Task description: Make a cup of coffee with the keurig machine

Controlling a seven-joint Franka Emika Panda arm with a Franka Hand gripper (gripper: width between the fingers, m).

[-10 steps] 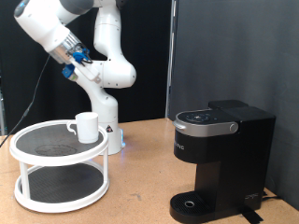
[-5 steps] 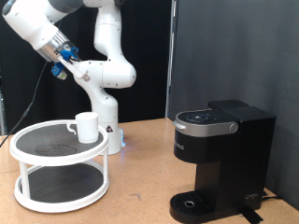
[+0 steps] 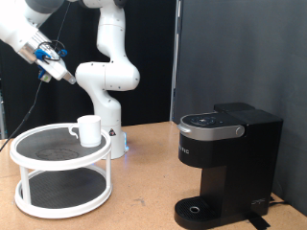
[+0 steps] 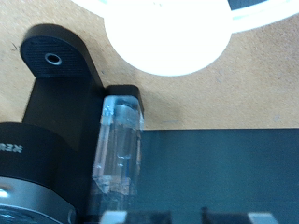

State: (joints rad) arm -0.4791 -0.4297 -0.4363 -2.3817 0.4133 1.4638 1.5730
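Observation:
The white cup [image 3: 89, 129] stands upright on the top tier of the white round stand [image 3: 34, 147], at the exterior view's left. The black keurig machine [image 3: 226, 163] stands at the right with its lid down; its drip tray holds nothing. My gripper [image 3: 66, 78] is high up at the top left, well above the stand and far from the cup. It holds nothing, and its fingertips are together. In the wrist view the keurig machine [image 4: 42, 112] shows from above with its clear water tank [image 4: 117, 154]. The stand [image 4: 168, 33] is a white rim at the top edge there.
The arm's white base [image 3: 112, 134] stands just behind the stand. A grey panel stands behind the machine. The wooden tabletop [image 3: 144, 182] lies between the stand and the machine.
The gripper has swung towards the exterior view's left, away from above the cup. The cup, stand and machine have not moved.

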